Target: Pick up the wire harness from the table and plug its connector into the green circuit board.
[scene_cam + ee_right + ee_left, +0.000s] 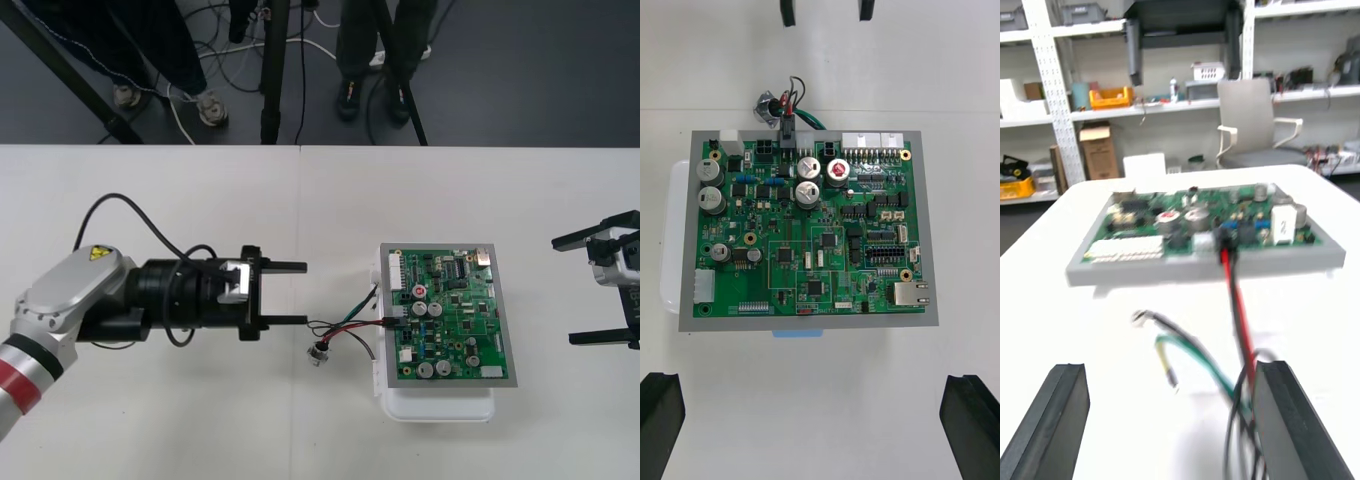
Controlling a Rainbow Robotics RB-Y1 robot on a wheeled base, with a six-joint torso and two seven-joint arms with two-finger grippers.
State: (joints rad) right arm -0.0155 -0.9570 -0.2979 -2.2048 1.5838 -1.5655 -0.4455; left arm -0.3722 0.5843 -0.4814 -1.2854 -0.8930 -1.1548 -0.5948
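Observation:
The green circuit board lies on its white base right of centre. The harness's black plug sits in a connector on the board's edge that faces the left arm. Its red and black wires trail from there across the table to the round metal socket. My left gripper stands open just short of the wires, which lie well below its fingers. Nothing lies between the fingers. My right gripper waits open at the table's right side, and in its wrist view the board lies ahead of it.
In the right wrist view the left gripper's fingertips show beyond the socket. A seam runs down the middle of the table. Dark floor with cables and stand legs lies beyond the far edge.

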